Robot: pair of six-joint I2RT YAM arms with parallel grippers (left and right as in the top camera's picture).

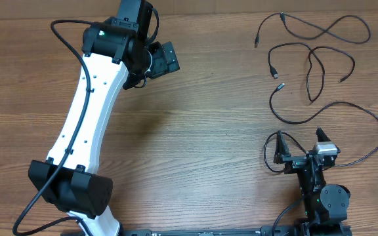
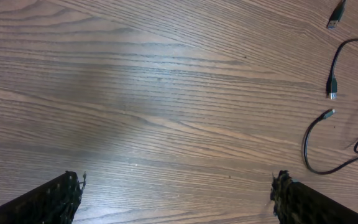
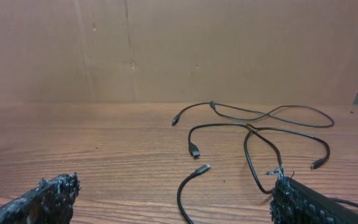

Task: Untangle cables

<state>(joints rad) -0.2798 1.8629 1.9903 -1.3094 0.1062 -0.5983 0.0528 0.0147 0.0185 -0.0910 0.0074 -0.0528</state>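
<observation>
Three thin black cables lie apart from one another at the table's right. The far cable (image 1: 314,27) snakes along the back. The middle cable (image 1: 310,59) loops below it. The near cable (image 1: 336,105) arcs from a silver-tipped plug (image 1: 279,85) round towards my right gripper. My right gripper (image 1: 302,147) is open and empty at the front right, with the near cable's plug (image 3: 202,168) just ahead between its fingers (image 3: 176,193). My left gripper (image 1: 166,59) is open and empty, held above bare wood at the back centre (image 2: 176,193). Cable plugs (image 2: 332,87) show at the right edge of the left wrist view.
The white left arm (image 1: 87,111) stretches from the front left to the back centre. A thicker black robot cable (image 1: 64,33) loops along it. A brown wall (image 3: 166,50) stands behind the table. Bare wooden tabletop (image 1: 209,144) lies between the arms.
</observation>
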